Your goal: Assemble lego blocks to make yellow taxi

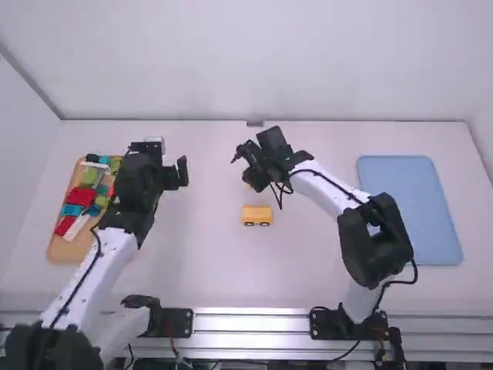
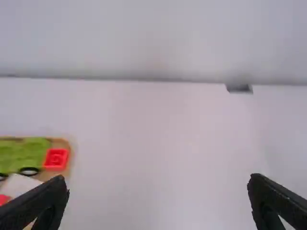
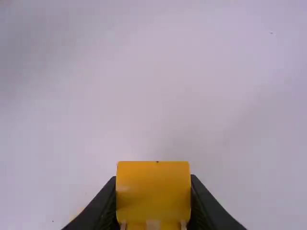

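Over the middle of the surface (image 1: 208, 262), pinched a yellow block (image 3: 153, 191) in the right gripper (image 1: 251, 179), near the yellow wheeled piece (image 1: 257, 211); near the tray (image 1: 63, 250), held the left gripper (image 1: 148, 176) spread.

Wide gap between arms (image 1: 112, 258) around wheeled block (image 1: 252, 212)

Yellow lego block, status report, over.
Right gripper shut on yellow lego block. Left gripper open, empty. Yellow wheeled base on table, no obstruction seen on top.

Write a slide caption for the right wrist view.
Right gripper pinching a yellow block over the white table.
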